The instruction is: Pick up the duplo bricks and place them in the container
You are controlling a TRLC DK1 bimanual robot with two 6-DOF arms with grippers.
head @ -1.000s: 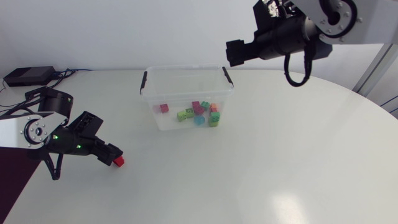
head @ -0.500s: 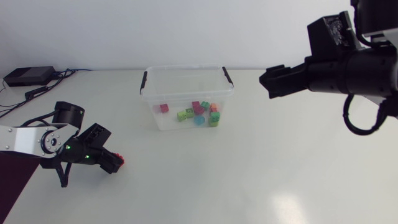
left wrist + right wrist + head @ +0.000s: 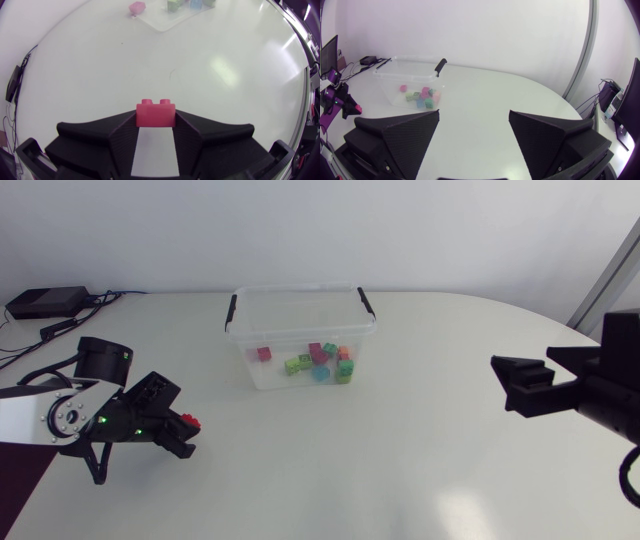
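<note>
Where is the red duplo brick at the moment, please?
In the head view the red brick is on the left side, gripped in the left end effector, well apart from the clear container farther back.

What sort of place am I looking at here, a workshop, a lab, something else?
Most likely a robotics lab test bench: a left arm and right arm at a plain white table, a clear container of coloured duplo bricks, and the left hand shut on a red brick.
</note>
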